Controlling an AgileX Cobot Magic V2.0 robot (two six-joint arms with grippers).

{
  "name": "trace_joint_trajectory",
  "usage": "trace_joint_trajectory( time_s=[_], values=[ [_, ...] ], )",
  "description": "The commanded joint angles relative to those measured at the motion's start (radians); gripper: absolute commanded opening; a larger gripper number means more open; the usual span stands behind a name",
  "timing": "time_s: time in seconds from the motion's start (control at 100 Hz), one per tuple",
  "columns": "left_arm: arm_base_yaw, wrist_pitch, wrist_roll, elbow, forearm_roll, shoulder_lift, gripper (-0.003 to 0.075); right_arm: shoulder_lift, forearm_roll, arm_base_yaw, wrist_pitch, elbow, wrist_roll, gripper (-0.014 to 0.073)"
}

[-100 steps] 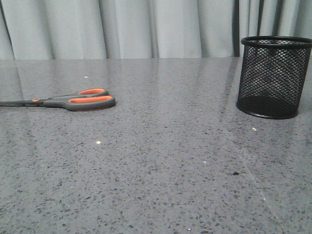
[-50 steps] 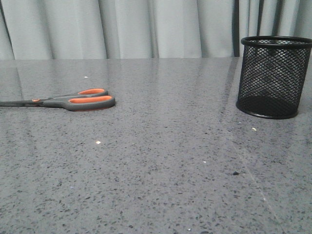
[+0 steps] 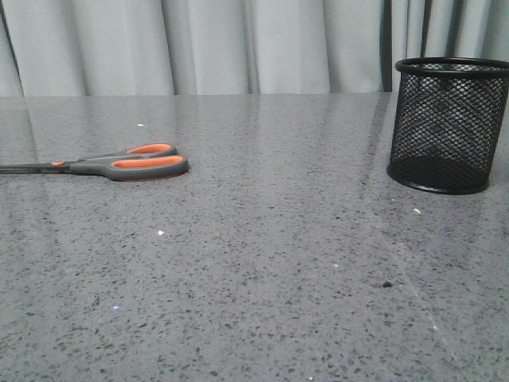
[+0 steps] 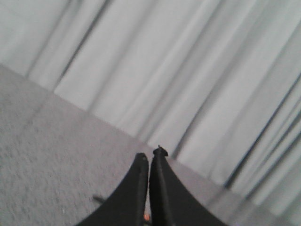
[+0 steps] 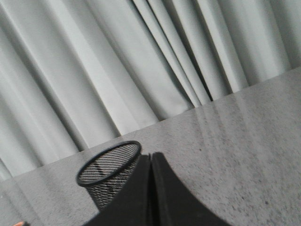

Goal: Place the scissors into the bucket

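the scissors (image 3: 119,164) lie flat on the grey speckled table (image 3: 262,263), handles turned toward the bucket (image 3: 447,125) and the thin blades running away from it out past the frame edge. the bucket stands upright, well apart from the scissors across bare table, near the curtain (image 3: 238,44). neither arm shows in the front view. in the wrist views the left gripper (image 4: 149,160) has its fingers pressed together with nothing between them, and the right gripper (image 5: 150,162) is likewise clenched on nothing, with the bucket just beyond its tips

nothing is picked up yet, so the risks are all ahead, and these are judgements. the scissors lie very low on a smooth top; fingers that come down without opening first, or that close on the thin blades, would likely push them sliding away from the bucket or lose them. a grip at the handles leaves the long blades swinging, and they could catch the bucket's rim and tip the light mesh cup. dropped too early, they would land beside the bucket
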Motion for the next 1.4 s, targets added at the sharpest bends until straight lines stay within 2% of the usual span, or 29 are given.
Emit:
trace_joint_trajectory(
  time_s=[0.0, 0.14, 0.25, 0.32, 0.41, 0.47, 0.52, 0.65, 0.72, 0.87, 0.97, 1.18, 1.39],
  values=[
    [-0.004, 0.130, 0.003, -0.090, 0.043, 0.022, -0.0020, 0.062, -0.094, -0.005, 0.045, -0.129, -0.006, -0.0057],
    [-0.004, 0.320, 0.066, -0.238, 0.187, 0.167, -0.0018, 0.226, -0.229, -0.005, 0.267, -0.321, -0.006, -0.0057],
    [-0.011, 0.391, 0.277, -0.360, 0.191, 0.320, 0.0006, 0.358, -0.239, -0.005, 0.384, -0.454, -0.008, -0.0057],
    [-0.023, 0.431, 0.372, -0.441, 0.191, 0.423, 0.0091, 0.435, -0.237, -0.005, 0.449, -0.526, -0.024, -0.0055],
    [-0.036, 0.481, 0.447, -0.540, 0.191, 0.544, 0.0283, 0.512, -0.230, -0.005, 0.528, -0.605, -0.073, -0.0025],
    [-0.039, 0.510, 0.461, -0.602, 0.191, 0.628, 0.0405, 0.546, -0.221, -0.005, 0.554, -0.642, -0.088, 0.0052],
    [-0.039, 0.555, 0.487, -0.655, 0.191, 0.690, 0.0452, 0.562, -0.214, -0.005, 0.563, -0.661, -0.099, 0.0147],
    [-0.039, 0.741, 0.661, -0.822, 0.154, 0.851, 0.0426, 0.571, -0.201, -0.005, 0.556, -0.681, -0.100, 0.0440],
    [-0.053, 0.811, 0.745, -0.912, 0.130, 0.931, 0.0412, 0.571, -0.199, -0.005, 0.554, -0.681, -0.100, 0.0514],
    [-0.094, 0.998, 0.966, -1.101, 0.135, 1.108, 0.0407, 0.571, -0.195, 0.020, 0.552, -0.681, -0.100, 0.0519],
    [-0.106, 1.112, 1.062, -1.207, 0.162, 1.229, 0.0407, 0.571, -0.192, 0.038, 0.550, -0.681, -0.100, 0.0519],
    [-0.131, 1.086, 1.187, -1.319, 0.253, 1.442, 0.0407, 0.571, -0.191, 0.077, 0.544, -0.681, -0.100, 0.0519],
    [-0.133, 1.140, 1.190, -1.366, 0.329, 1.567, 0.0407, 0.571, -0.191, 0.113, 0.544, -0.681, -0.100, 0.0519]
  ],
)
